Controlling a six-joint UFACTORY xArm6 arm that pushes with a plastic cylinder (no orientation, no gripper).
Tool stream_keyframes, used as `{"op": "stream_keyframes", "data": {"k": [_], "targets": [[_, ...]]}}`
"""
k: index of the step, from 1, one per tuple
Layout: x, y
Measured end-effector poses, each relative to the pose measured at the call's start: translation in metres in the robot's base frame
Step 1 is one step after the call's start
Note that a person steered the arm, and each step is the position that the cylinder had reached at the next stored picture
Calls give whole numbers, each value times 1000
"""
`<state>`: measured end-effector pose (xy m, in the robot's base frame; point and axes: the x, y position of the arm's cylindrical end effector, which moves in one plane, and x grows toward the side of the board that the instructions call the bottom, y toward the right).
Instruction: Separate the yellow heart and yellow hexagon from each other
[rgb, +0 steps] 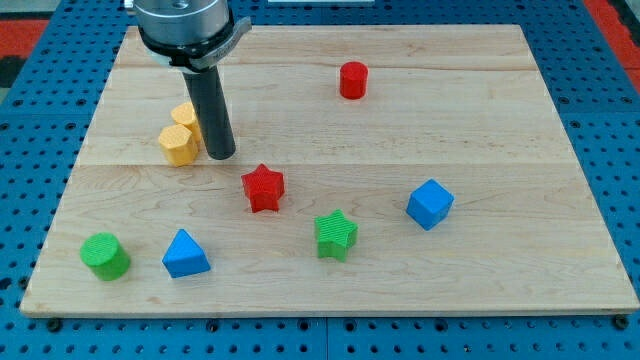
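The yellow hexagon (178, 144) lies at the board's left, with the yellow heart (184, 116) just above it and touching it. The heart is partly hidden behind the rod. My tip (221, 155) rests on the board just right of the hexagon, close to both yellow blocks.
A red star (264, 188) lies lower right of my tip. A green star (336, 234), blue cube (430, 203) and red cylinder (353, 80) lie to the right. A green cylinder (105, 256) and blue triangle (186, 254) sit at the lower left. The wooden board (500, 120) lies on a blue pegboard.
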<state>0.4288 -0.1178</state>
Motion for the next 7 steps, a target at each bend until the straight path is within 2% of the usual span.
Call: {"op": "stream_keyframes", "data": {"k": [2, 3, 4, 6, 7], "targets": [[-5, -75], [-33, -67], [-59, 7], [-26, 38], [-42, 63]]}}
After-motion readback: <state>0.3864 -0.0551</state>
